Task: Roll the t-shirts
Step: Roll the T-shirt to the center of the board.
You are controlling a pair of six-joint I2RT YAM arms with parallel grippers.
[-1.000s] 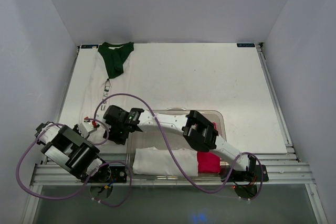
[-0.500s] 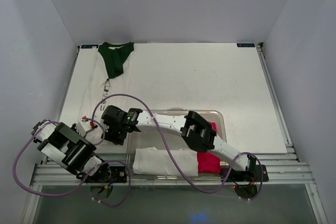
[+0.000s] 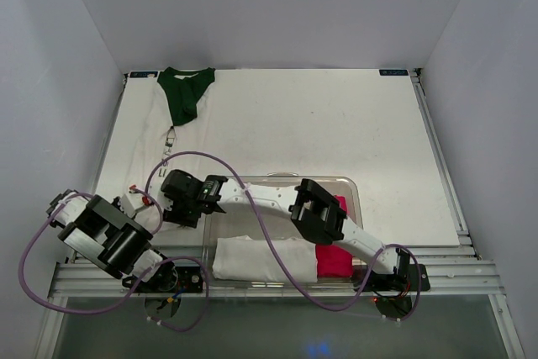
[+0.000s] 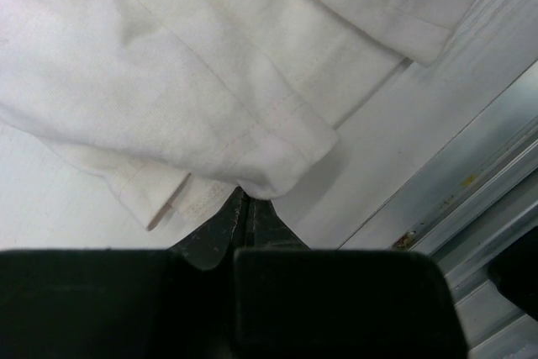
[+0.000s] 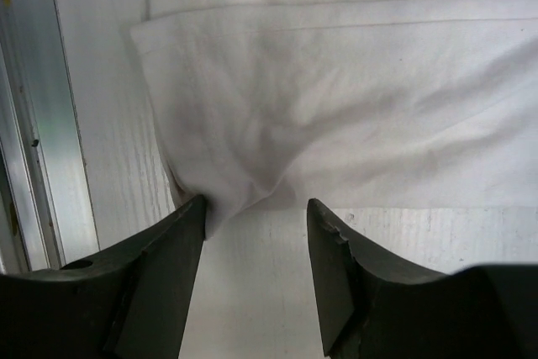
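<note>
On the left wrist camera the white t-shirt lies in soft layers on the table, its hemmed folds close to the metal rail that runs along the table's near edge. The left gripper has its jaws pressed together to a thin slit right under the lowest hem, and it looks to be nipping that edge, though only a sliver of cloth can be in there. On the right wrist camera the same shirt fills the upper part of the view, one corner near the rail and a scrap of dark lettering at the top right. The right gripper stands about half wide with nothing clamped; a pucker of cloth sags toward the gap and touches one finger. From above, both wrists meet at the near left part of the table, where white cloth hardly stands out against the white top. The green at the far left corner is the far end of the same shirt. A clear bin at the near edge holds a folded white cloth and a pink rolled cloth. The step in hand seems to be taking the white shirt's edge to start its roll. Next, the right jaws likely need to close on that pucker, so both hands can turn the edge over evenly
</note>
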